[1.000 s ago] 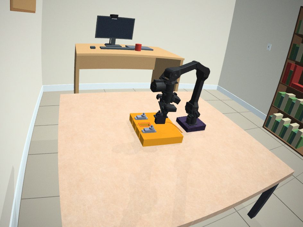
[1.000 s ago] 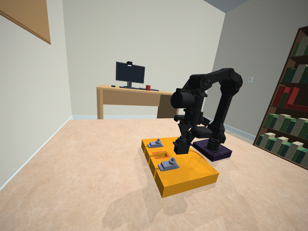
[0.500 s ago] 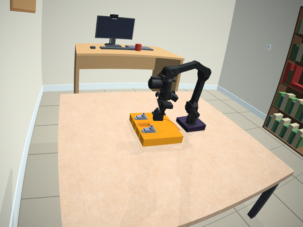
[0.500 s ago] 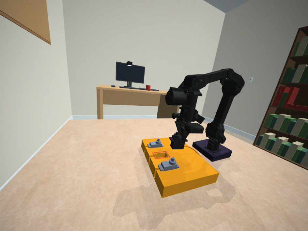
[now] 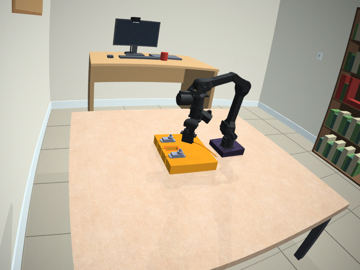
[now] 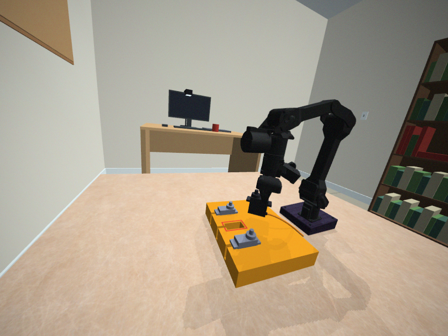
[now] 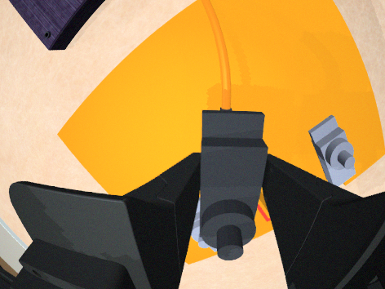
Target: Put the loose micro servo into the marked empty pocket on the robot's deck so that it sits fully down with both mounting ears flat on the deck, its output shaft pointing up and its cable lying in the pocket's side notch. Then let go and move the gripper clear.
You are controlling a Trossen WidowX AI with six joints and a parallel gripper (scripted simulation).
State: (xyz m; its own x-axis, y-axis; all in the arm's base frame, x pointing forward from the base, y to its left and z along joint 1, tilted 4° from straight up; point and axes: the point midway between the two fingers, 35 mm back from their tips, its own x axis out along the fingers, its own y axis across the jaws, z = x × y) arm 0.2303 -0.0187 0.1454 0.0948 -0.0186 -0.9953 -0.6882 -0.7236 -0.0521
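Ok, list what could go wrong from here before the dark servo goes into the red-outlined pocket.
1. The dark grey micro servo hangs square in the black gripper, but it may jam on the red-outlined pocket rim.
2. Its orange cable trails back over the orange deck and may miss the side notch.
3. Two light grey seated servos flank the pocket closely; the fingers could hit them.

Table (image 5: 116, 203) carries orange deck (image 5: 197, 161), purple base (image 5: 232, 151).
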